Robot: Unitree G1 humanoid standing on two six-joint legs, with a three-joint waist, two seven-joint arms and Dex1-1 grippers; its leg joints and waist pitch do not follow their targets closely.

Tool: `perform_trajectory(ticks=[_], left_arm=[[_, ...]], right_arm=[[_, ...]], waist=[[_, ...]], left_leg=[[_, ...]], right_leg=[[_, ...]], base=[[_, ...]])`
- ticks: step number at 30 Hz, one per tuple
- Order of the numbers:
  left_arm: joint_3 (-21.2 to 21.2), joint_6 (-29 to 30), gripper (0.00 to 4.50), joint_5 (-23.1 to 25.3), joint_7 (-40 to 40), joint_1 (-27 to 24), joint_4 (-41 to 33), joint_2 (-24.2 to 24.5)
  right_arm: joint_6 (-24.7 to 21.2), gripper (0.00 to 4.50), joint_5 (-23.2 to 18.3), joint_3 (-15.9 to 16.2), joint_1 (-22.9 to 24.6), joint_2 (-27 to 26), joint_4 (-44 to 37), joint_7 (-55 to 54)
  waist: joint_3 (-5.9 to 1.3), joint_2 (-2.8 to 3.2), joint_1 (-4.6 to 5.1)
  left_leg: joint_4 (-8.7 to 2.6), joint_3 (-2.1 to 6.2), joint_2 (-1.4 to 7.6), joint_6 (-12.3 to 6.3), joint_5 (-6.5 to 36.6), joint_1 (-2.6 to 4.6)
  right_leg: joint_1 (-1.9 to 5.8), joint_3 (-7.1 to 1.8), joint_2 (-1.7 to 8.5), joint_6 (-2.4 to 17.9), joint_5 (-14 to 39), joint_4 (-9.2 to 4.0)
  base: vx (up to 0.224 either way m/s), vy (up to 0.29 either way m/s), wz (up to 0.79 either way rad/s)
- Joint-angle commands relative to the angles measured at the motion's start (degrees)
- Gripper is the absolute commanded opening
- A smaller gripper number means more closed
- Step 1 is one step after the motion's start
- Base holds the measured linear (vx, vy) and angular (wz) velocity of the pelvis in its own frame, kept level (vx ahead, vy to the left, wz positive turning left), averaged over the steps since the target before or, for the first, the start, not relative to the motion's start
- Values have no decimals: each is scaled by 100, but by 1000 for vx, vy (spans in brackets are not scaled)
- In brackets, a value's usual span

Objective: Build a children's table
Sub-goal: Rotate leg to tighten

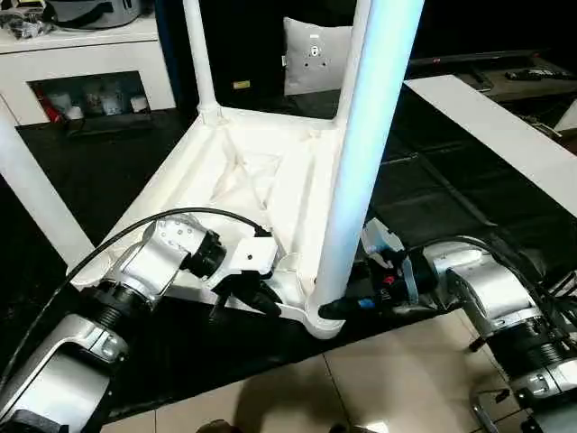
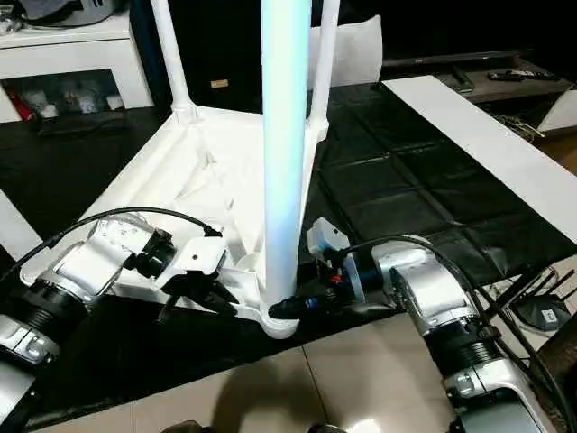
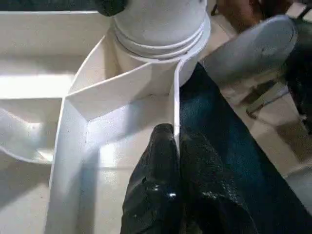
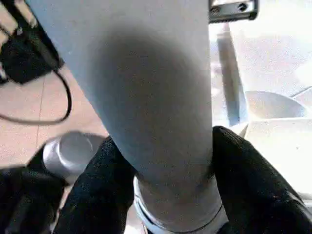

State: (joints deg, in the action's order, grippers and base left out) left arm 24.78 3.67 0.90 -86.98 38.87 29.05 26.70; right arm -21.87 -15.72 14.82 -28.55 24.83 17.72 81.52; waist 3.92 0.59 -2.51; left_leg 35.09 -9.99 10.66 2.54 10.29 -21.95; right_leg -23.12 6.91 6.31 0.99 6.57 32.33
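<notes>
Inverted top [image 1: 261, 171], frame centre: my left gripper [image 3: 176, 146] pinches its rim; my right gripper [image 4: 165, 180] clamps the near leg [image 1: 361, 162] at its base.

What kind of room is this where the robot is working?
Probably a living room at home: a white cabinet with glass doors stands at the back, a grey-white pillow leans behind the upturned table top, and the floor is tiled.

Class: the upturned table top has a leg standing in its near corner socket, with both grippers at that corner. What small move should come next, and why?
Probably twist the near leg home. The right gripper has its fingers around the leg's base at the corner socket, and the left gripper pinches the table top's rim to steady it.
</notes>
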Motion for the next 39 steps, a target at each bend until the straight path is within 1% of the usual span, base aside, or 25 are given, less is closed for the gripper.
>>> perform_trajectory(ticks=[1, 3, 5, 7, 8, 10, 11, 12, 13, 14, 15, 16, 17, 18, 19, 21, 22, 25, 26, 30, 32, 35, 36, 37, 39], left_arm=[[-172, 290, 0, -190, 287, 35, -310, -210], [-385, 903, 0, -295, 813, -106, -589, -413], [-488, 1229, 0, -313, 1116, -180, -749, -521], [-599, 1561, 0, -257, 1545, -223, -869, -689], [-610, 1592, 0, -248, 1592, -224, -877, -708], [-726, 1964, 0, -156, 2123, -238, -973, -943], [-783, 2177, 0, -132, 2366, -242, -1027, -1086], [-870, 2471, 0, -27, 2810, -240, -1113, -1339], [-876, 2492, 0, -17, 2846, -240, -1121, -1358], [-894, 2586, 0, 27, 3000, -243, -1163, -1432], [-966, 2761, 0, 77, 3390, -235, -1215, -1631], [-1014, 2805, 0, 87, 3572, -222, -1213, -1734], [-1078, 2905, 0, 111, 3924, -205, -1237, -1972], [-1103, 2923, 0, 125, 4087, -204, -1247, -2082], [-1095, 2951, 0, 133, 4151, -210, -1273, -2141], [-1074, 2943, 0, 148, 4219, -206, -1283, -2181], [-1062, 2921, 0, 147, 4211, -201, -1277, -2180], [-1010, 2876, 0, 206, 4116, -213, -1281, -2108], [-976, 2883, 0, 224, 4092, -221, -1294, -2066], [-909, 2719, 0, 186, 3825, -261, -1283, -1857], [-830, 2361, 0, 156, 3422, -269, -1139, -1597], [-771, 2151, 0, 186, 3098, -254, -1001, -1334], [-747, 2006, 0, 145, 2835, -264, -1002, -1177], [-740, 1961, 0, 116, 2690, -271, -1008, -1086], [-732, 1935, 0, 78, 2477, -281, -1021, -936]], right_arm=[[-324, 211, -367, -184, 83, -230, -310, -313], [-334, 209, -222, -274, 237, -548, -526, -1037], [-330, 209, 16, -309, 285, -776, -559, -1655], [-471, 209, 171, -404, 299, -1091, -589, -2354], [-487, 208, 176, -415, 299, -1122, -594, -2410], [-664, 207, 240, -542, 303, -1493, -645, -3071], [-720, 206, 332, -583, 298, -1677, -651, -3434], [-882, 206, 480, -668, 300, -2010, -683, -4061], [-896, 206, 489, -675, 301, -2037, -686, -4109], [-958, 206, 524, -704, 309, -2146, -708, -4307], [-998, 206, 658, -777, 310, -2394, -689, -4819], [-1007, 206, 714, -811, 300, -2499, -651, -5032], [-949, 206, 893, -885, 259, -2729, -512, -5575], [-837, 206, 937, -922, 247, -2825, -439, -5760], [-783, 206, 911, -952, 255, -2883, -420, -5811], [-670, 259, 844, -1040, 289, -2975, -467, -5893], [-689, 272, 784, -1089, 299, -3014, -515, -5895], [-681, 295, 770, -1124, 320, -2974, -678, -5797], [-664, 308, 775, -1132, 338, -2937, -728, -5768], [-501, 342, 879, -1027, 495, -2566, -884, -5493], [-444, 353, 816, -1088, 646, -2276, -1005, -5197], [-408, 365, 768, -1176, 769, -1954, -1106, -4871], [-351, 390, 688, -1228, 820, -1771, -1161, -4622], [-314, 399, 639, -1250, 849, -1654, -1191, -4455], [-258, 409, 558, -1256, 892, -1436, -1245, -4121]], waist=[[-454, -37, 37], [-433, -42, 84], [-430, -41, 115], [-423, -24, 262], [-416, -34, 315], [-425, -20, 509], [-429, -30, 550], [-418, -40, 641], [-421, -16, 677], [-423, -23, 762], [-431, 0, 807], [-431, 10, 875], [-429, 54, 900], [-433, 35, 956], [-458, 27, 972], [-461, 38, 1024], [-483, 63, 1032], [-512, 54, 1034], [-538, 61, 1005], [-548, 72, 924], [-535, 73, 874], [-514, 65, 806], [-501, 62, 758], [-493, 87, 712], [-475, 85, 620]], left_leg=[[-465, 75, 282, -62, 1832, 138], [-464, 103, 261, 50, 1932, 139], [-454, 115, 240, 76, 1957, 139], [-448, 168, 214, 162, 2130, 81], [-447, 176, 210, 173, 2209, 77], [-416, 208, 189, 187, 2407, 77], [-405, 205, 183, 178, 2420, 82], [-383, 207, 159, 130, 2453, 68], [-374, 214, 162, 143, 2437, 70], [-364, 219, 149, 113, 2453, 58], [-354, 221, 145, 70, 2488, 71], [-367, 237, 162, 61, 2478, 46], [-370, 239, 167, 67, 2502, 46], [-369, 247, 174, 98, 2581, 66], [-361, 255, 156, 57, 2579, 65], [-396, 267, 178, -32, 2447, -14], [-403, 265, 183, -76, 2328, -24], [-415, 251, 204, -185, 1976, -63], [-401, 227, 212, -290, 1585, -67], [-374, 196, 212, -542, 1034, -81], [-376, 186, 209, -577, 1128, -76], [-384, 180, 218, -521, 1304, -56], [-390, 168, 225, -447, 1457, -25], [-403, 172, 235, -375, 1604, -5], [-415, 173, 251, -293, 1756, 23]], right_leg=[[254, -289, 294, 965, 2816, -364], [245, -260, 302, 769, 3219, -416], [233, -236, 305, 677, 3407, -446], [261, -156, 292, 456, 3723, -481], [257, -137, 287, 409, 3788, -507], [258, -69, 286, 314, 3892, -562], [245, -60, 290, 315, 3884, -571], [240, -26, 286, 278, 3972, -611], [239, -27, 287, 290, 3945, -600], [241, 7, 289, 258, 3997, -629], [237, 29, 297, 240, 3983, -654], [252, 56, 300, 271, 3860, -644], [250, 62, 288, 280, 3800, -641], [224, 85, 290, 306, 3735, -666], [263, 97, 301, 308, 3649, -659], [302, 53, 311, 372, 3374, -608], [309, 21, 310, 474, 3104, -571], [339, -42, 306, 751, 2441, -481], [353, -78, 298, 964, 1868, -404], [394, -96, 289, 1182, 1252, -313], [406, -101, 283, 1156, 1347, -329], [376, -117, 281, 1138, 1601, -340], [361, -123, 274, 1087, 1838, -359], [356, -127, 275, 1033, 2003, -378], [327, -134, 279, 988, 2174, -391]], base=[[0, 0, 0], [0, 0, 0], [0, 0, 0], [0, 0, 0], [0, 0, 0], [0, 0, 0], [0, 0, 0], [0, 0, 0], [0, 0, 0], [0, 0, 0], [0, 0, 0], [0, 0, 0], [0, 0, 0], [0, 0, 0], [0, 0, 0], [0, 0, 0], [0, 0, 0], [0, 0, 0], [0, 0, 0], [0, 0, 0], [0, 0, 0], [0, 0, 0], [0, 0, 0], [0, 0, 0], [0, 0, 0]])
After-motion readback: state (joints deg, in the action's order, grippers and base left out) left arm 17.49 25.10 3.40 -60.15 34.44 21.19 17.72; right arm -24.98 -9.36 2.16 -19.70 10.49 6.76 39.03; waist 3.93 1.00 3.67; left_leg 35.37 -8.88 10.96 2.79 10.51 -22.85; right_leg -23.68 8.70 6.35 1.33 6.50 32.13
